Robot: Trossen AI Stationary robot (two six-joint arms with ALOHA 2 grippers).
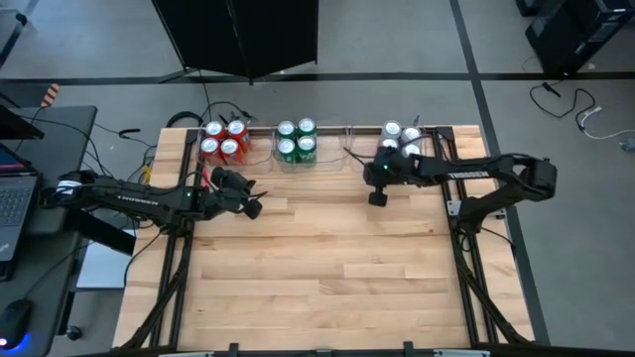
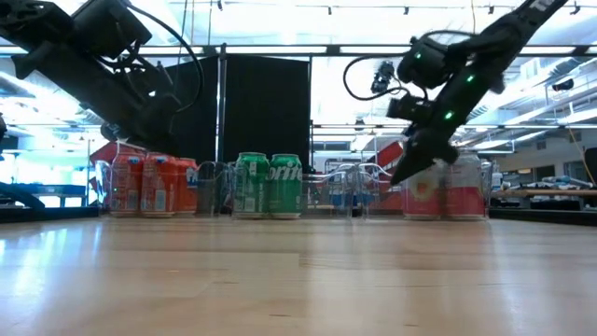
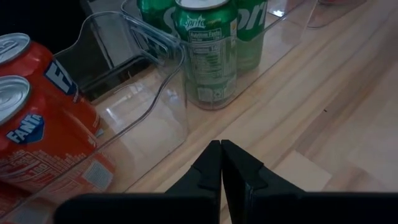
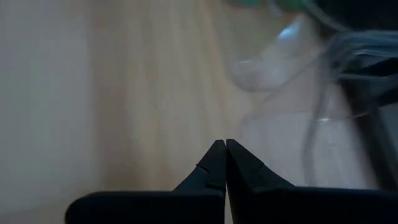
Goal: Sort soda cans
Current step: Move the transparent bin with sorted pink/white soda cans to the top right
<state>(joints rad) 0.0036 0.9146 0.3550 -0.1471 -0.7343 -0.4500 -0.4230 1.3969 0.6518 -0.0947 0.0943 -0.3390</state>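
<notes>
Along the table's far edge stand three groups of soda cans in clear trays: red cans (image 1: 222,139) on the left, green cans (image 1: 297,141) in the middle, silver-white cans (image 1: 402,138) on the right. They stand upright on their bases (image 2: 270,186). My left gripper (image 1: 254,207) hovers shut over bare wood, near the red cans (image 3: 37,130) and the green cans (image 3: 208,53). My right gripper (image 1: 378,199) is shut too, raised above the table just near of the silver-white cans (image 2: 446,187).
The clear trays (image 3: 155,81) line the far edge, with cables (image 1: 213,107) behind them. A laptop (image 1: 15,193) sits off the table's left side. The wide wooden surface (image 1: 327,278) spreads toward the near edge.
</notes>
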